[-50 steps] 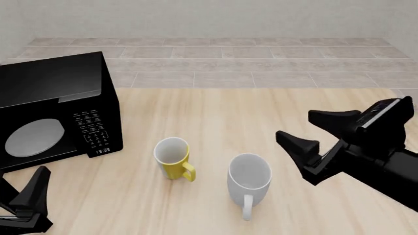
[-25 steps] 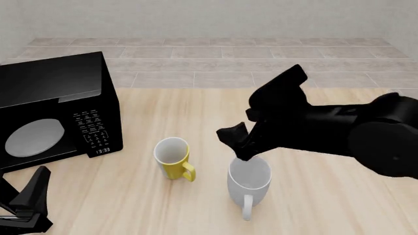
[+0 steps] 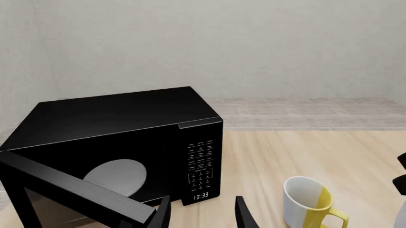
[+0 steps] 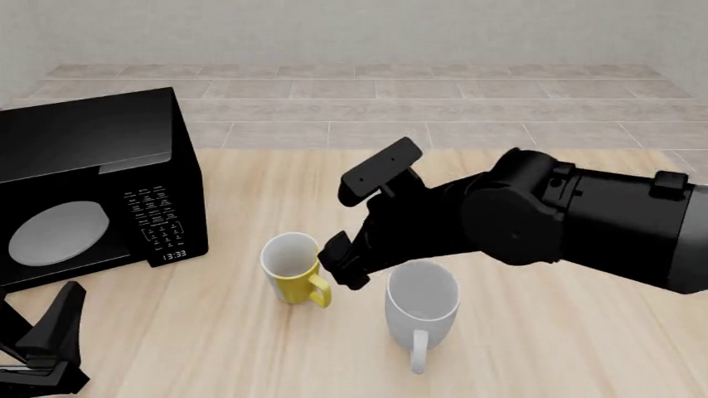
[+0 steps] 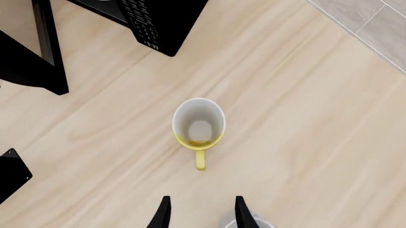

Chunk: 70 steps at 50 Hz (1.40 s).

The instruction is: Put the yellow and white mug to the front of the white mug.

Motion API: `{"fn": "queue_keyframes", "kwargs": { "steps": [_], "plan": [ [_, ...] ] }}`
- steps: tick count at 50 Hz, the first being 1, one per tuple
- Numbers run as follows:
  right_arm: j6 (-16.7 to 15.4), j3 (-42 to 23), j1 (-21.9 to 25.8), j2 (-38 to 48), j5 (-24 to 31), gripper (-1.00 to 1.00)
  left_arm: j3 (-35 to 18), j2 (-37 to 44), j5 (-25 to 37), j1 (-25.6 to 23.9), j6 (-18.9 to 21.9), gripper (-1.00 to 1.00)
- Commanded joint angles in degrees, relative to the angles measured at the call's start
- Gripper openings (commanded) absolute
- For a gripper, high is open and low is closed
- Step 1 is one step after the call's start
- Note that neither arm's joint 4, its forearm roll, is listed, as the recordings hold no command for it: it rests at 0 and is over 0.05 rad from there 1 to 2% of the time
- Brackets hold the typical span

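The yellow and white mug (image 4: 292, 269) stands upright on the table, its handle towards the front right. It also shows in the right wrist view (image 5: 198, 124) and the left wrist view (image 3: 309, 207). The larger white mug (image 4: 423, 308) stands to its right and a little nearer the front, handle to the front. My right gripper (image 4: 345, 264) hovers between the two mugs, close to the yellow mug's right side, open and empty (image 5: 200, 213). My left gripper (image 4: 50, 348) is low at the front left, open and empty (image 3: 203, 216).
A black microwave (image 4: 99, 182) stands at the left of the table with its door (image 3: 70, 190) swung open towards the front. My right arm (image 4: 553, 220) reaches across above the white mug. A tiled floor lies beyond the table's far edge.
My right arm has swung from the right side leftwards across the table, so its gripper now sits beside the yellow mug. The mugs and my left arm have not moved.
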Motion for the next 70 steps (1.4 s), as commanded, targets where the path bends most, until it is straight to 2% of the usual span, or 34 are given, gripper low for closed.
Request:
{"fn": "queue_keyframes", "kwargs": {
  "steps": [1, 21, 43, 70],
  "plan": [
    [-1.49, -4.34, -1.06, 5.79, 1.50, 1.00, 0.00, -0.01, 0.00, 0.00, 0.00, 1.00],
    [0.03, -8.98, 0.07, 14.09, 1.09, 1.00, 0.00, -0.01, 0.00, 0.00, -0.01, 1.00],
    [2.97, -6.53, 2.56, 18.45, -1.96, 1.00, 0.00, 0.00, 0.00, -0.01, 0.01, 1.00],
    [4.64, -6.71, 1.13, 24.96, -5.55, 1.00, 0.00, -0.01, 0.00, -0.01, 0.00, 1.00]
  ]
}}
